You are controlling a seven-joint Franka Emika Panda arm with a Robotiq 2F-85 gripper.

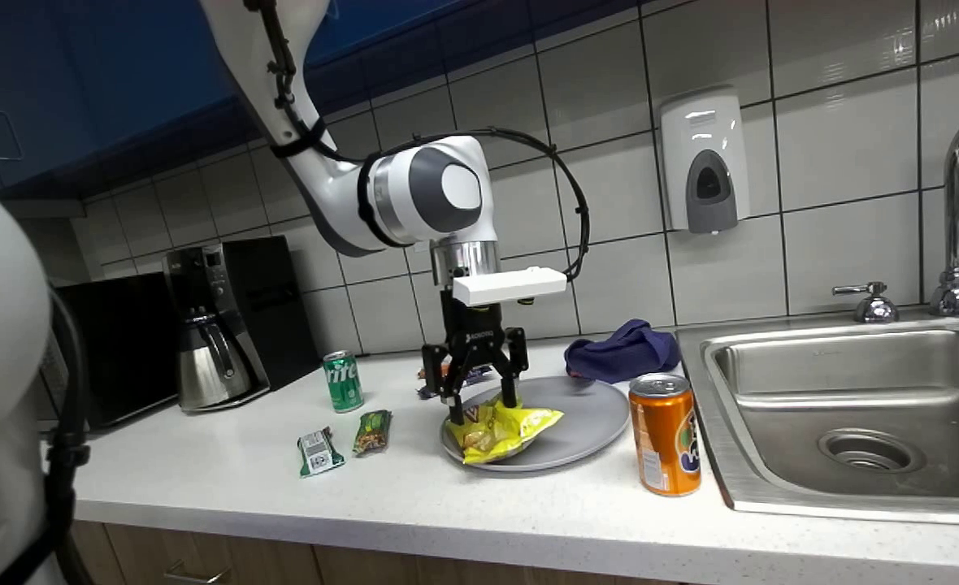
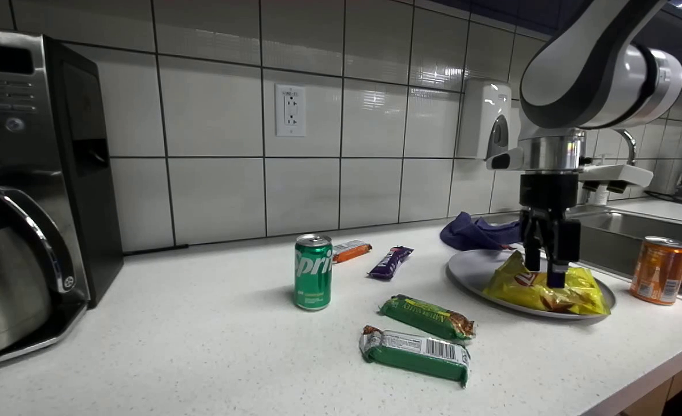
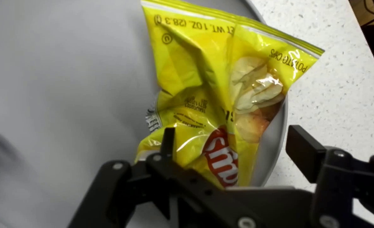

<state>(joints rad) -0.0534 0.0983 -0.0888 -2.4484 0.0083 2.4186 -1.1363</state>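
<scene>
Potato chip bag (image 3: 218, 91) lay on the gray plate (image 3: 63, 63), poking past its rim. The robot's fingers (image 3: 304, 152) were wide apart, with part of the bag between them. Squeezing slowly and softly seemed best, to grab the bag without pinching the rim.

Wall tiles (image 2: 374, 103) catch glare; chip bag (image 3: 217, 95) glints — shadows soft.

1. The chip bag (image 3: 203, 95) is showing crinkled, glossy film.
2. The plate (image 1: 589, 414) is looking smooth and matt.
3. The cloth (image 1: 624, 353) is displaying matt fabric.
4. The sink (image 1: 813, 418) is gleaming as satiny metal.
5. Wall tiles (image 2: 214, 104) are shining, smooth and glazed.
6. Drawer fronts (image 1: 260, 565) are showing wood grain.
</scene>
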